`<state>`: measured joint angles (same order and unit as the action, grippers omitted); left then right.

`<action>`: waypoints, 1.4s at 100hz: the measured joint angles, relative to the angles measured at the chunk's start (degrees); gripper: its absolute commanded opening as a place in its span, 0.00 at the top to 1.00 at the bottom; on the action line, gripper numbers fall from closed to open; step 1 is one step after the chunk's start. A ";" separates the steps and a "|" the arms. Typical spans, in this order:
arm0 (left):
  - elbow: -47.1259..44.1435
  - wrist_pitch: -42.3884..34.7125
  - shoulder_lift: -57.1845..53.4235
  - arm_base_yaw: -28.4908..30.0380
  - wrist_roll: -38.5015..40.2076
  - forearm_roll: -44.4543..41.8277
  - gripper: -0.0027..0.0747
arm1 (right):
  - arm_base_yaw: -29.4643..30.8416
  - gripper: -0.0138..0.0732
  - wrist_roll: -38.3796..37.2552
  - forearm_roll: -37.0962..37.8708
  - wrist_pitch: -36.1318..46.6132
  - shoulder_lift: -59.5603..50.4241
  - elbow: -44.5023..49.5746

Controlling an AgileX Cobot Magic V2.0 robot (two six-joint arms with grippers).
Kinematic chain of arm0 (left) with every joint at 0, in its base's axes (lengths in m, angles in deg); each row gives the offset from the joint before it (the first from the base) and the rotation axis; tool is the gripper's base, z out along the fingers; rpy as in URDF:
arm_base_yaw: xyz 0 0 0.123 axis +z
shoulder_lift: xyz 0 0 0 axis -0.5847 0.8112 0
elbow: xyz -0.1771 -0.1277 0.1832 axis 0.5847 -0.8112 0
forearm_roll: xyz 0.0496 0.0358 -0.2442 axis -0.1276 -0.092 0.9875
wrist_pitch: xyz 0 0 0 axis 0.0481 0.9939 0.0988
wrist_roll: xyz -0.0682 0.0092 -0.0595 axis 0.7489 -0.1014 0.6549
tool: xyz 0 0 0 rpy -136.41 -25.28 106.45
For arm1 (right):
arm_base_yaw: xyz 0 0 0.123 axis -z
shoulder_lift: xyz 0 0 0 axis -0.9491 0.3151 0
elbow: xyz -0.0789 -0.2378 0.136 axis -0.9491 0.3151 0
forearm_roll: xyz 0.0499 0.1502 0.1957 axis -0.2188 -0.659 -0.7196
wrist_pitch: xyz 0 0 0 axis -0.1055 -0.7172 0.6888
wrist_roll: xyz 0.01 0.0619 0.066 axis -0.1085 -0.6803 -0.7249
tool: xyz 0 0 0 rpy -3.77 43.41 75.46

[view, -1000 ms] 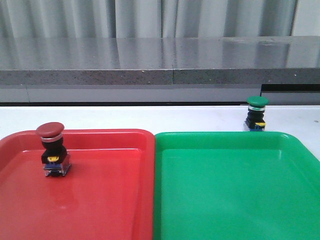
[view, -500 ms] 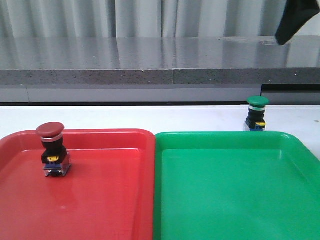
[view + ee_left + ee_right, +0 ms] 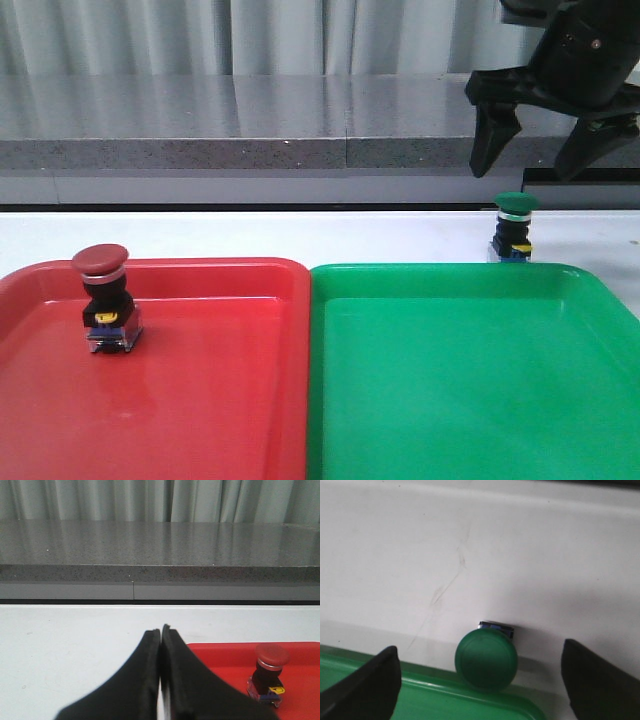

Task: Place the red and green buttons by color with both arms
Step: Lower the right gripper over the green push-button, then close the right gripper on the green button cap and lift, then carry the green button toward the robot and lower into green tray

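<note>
**Q:** With the red button [image 3: 104, 298] standing upright inside the red tray [image 3: 200, 400], which step of the task is in hand?

**A:** The red half reads as done; the green half is open. The green button [image 3: 514, 227] stands upright on the white desk [image 3: 300, 235], just beyond the far rim of the green tray [image 3: 460, 380] and outside it. The right gripper [image 3: 548, 152] hangs above it, so the step in hand is judged to be the approach for the pick.

**Q:** How do the jaws of each arm stand?

**A:** The right jaws are spread wide and hold nothing. In the right wrist view the two fingers [image 3: 362, 685] sit well to either side of the green cap [image 3: 486, 659], with clear desk between each and the button. The left gripper [image 3: 161, 630] shows only in its own wrist view: its jaws are pressed together, empty, with the red button off to one side in the tray.

**Q:** What does the next move call for?

**A:** Probably a straight descent, keeping the cap centred between the fingers, then a closing of the jaws on the black body or under the cap. The button stands close to the tray rim, so one finger may need care not to strike that rim. A lift and a short carry over the rim into the green tray would then finish the sort.
</note>
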<state>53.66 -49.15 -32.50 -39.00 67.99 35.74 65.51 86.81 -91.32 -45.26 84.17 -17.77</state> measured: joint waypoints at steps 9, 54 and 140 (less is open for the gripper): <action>0.00 0.00 0.00 0.00 0.00 0.00 0.99 | 0.00 0.10 0.00 0.00 0.51 2.04 -0.52; 0.00 0.00 0.00 0.00 0.00 0.00 0.99 | 0.00 0.52 0.00 0.00 0.87 6.49 -0.88; 0.00 0.00 0.00 0.00 0.00 0.00 0.99 | -5.82 0.59 -0.39 0.42 -9.02 -8.59 -0.82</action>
<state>53.66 -49.15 -32.50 -39.00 67.99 35.74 59.68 86.42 -90.91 -54.28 75.59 -18.59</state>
